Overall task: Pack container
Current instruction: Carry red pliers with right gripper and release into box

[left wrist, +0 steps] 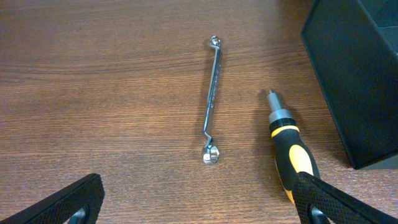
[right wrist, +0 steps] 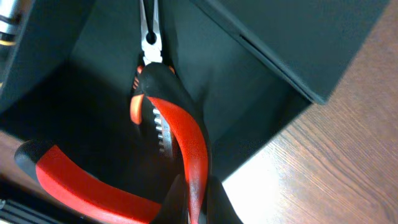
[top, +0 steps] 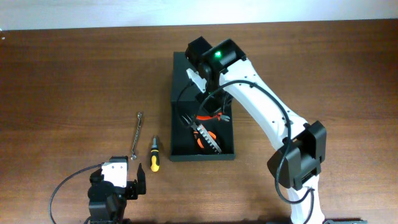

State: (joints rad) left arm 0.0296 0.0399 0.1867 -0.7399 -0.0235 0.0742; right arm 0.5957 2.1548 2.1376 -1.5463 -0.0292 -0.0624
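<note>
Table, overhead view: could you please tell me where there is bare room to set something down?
Bare wood lies left of the wrench and right of the right arm. It is crowded between wrench, screwdriver and container, whose inside holds pliers.

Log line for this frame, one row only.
left gripper open over table | right gripper above container, holding red-handled pliers | wrench, screwdriver unpacked

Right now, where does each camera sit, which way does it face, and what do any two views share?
Overhead: fixed above the table, looking straight down at container, wrench, screwdriver; left arm, right arm show.
Left wrist: low, facing forward across the wood; open left gripper frames the bottom corners.
Right wrist: above the container, looking in at the pliers the right gripper holds.
Shared: overhead and left wrist both show wrench and screwdriver.
</note>
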